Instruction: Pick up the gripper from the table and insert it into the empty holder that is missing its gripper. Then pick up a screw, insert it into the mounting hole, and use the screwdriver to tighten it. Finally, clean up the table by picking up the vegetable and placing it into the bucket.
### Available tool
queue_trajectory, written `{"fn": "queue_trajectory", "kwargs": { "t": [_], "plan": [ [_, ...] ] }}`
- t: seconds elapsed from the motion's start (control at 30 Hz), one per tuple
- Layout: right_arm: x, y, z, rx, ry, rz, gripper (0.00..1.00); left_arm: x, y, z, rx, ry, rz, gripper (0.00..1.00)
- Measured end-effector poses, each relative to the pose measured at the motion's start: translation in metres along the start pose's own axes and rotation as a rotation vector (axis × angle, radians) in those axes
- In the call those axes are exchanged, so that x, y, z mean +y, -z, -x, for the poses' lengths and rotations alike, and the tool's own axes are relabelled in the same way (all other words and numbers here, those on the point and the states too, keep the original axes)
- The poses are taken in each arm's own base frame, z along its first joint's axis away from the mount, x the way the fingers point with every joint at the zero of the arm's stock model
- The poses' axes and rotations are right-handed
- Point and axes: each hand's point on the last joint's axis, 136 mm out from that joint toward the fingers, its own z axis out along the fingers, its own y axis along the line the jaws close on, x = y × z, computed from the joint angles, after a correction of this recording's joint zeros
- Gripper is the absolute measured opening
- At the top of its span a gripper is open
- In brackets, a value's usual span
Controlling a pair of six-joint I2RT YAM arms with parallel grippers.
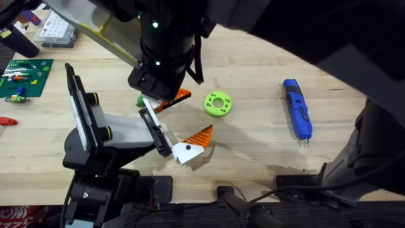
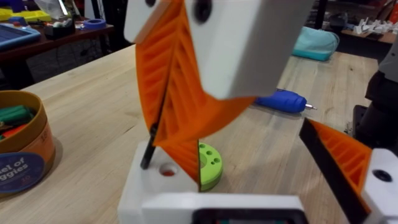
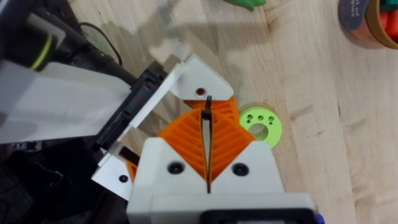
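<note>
bucket (image 2: 22, 152) label — "Veggies" (partly cut), screwdriver (image 1: 297, 108)

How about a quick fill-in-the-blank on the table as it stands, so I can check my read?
1. The screwdriver lying flat on the table is coloured ___.
2. The lime-green ring lies between the holder and the ___.
3. The ribbed gripper at the tip of the holder's white arm is coloured ___.

Missing words: blue; screwdriver; orange.

One blue screwdriver (image 1: 297, 108), one green ring (image 1: 218, 104), one holder (image 1: 101, 130).
</note>
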Motion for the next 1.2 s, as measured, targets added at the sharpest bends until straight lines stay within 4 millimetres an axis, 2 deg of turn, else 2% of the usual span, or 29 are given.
{"fn": "queue_trajectory", "kwargs": {
  "t": [0.67, 0.9, 1.2],
  "plan": [
    [0.0, 0.012, 0.003, -0.034, 0.005, -0.005, 0.011, 0.0, 0.0, 0.0, 0.0, 0.0, -0.001, 0.989],
    [0.001, 0.012, -0.007, 0.01, 0.025, 0.001, 0.011, 0.0, 0.0, 0.0, 0.0, 0.0, -0.001, 0.989],
    [0.004, 0.012, -0.008, 0.009, 0.057, 0.017, 0.011, 0.0, 0.0, 0.0, 0.0, 0.0, -0.001, 0.989]
  ]
}}
